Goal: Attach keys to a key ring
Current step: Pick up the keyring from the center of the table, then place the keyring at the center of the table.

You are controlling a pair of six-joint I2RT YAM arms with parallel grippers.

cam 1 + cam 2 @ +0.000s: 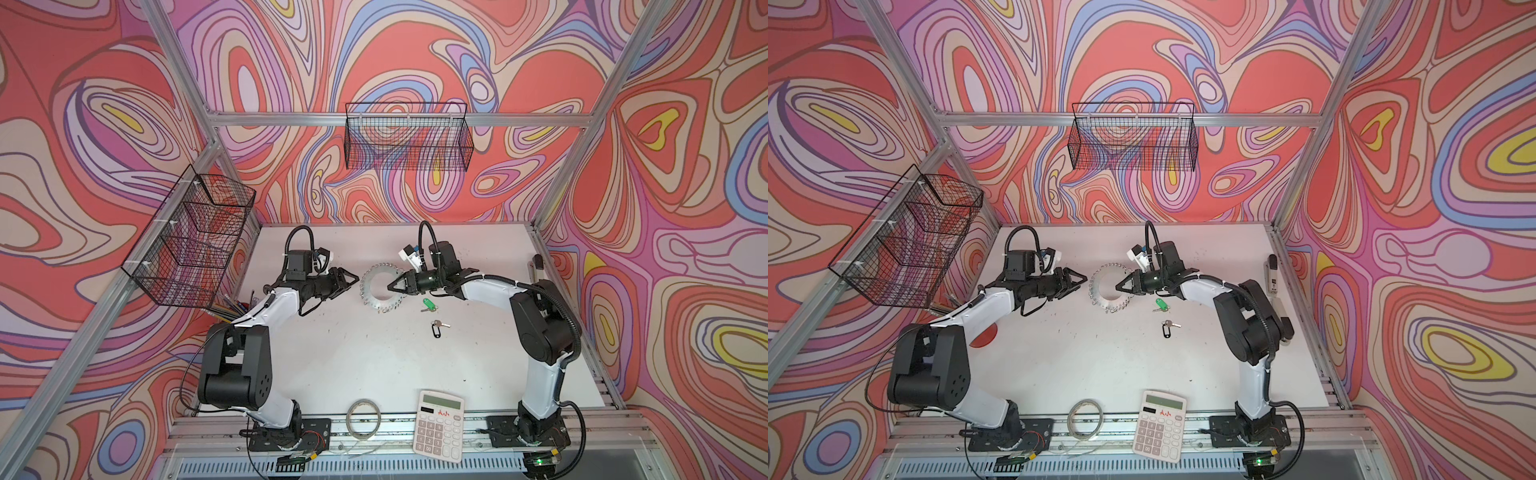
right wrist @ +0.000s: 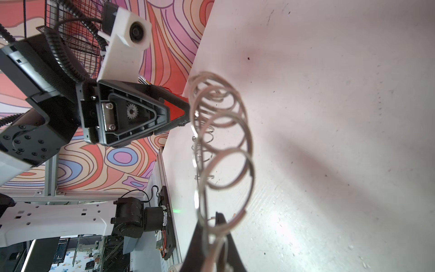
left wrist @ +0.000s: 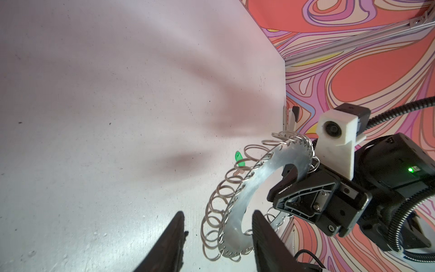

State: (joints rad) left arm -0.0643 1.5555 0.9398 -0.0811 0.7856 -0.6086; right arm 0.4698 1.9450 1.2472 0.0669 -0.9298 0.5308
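Right end effector point(image 1: 392, 286) is clamped on the key ring point(image 1: 376, 302), seemingly stiff, best held by its flat rim; left end effector point(image 1: 353, 280) has jaws apart.

Top views: high up, on the near side of the key ring point(image 1: 367, 291) point(image 1: 1095, 291), facing down and away; nearly identical, whole table point(image 1: 353, 357).
Left wrist: close, left of the key ring point(image 3: 255, 182), facing it.
Right wrist: closest, right of the key ring, edge-on.
Shared by wrists: key ring.

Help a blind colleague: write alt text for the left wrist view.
The right gripper clamps the key ring, a grey disc fringed with wire loops, by its far side. The open left gripper frames its near rim; a green-tagged key lies beyond.
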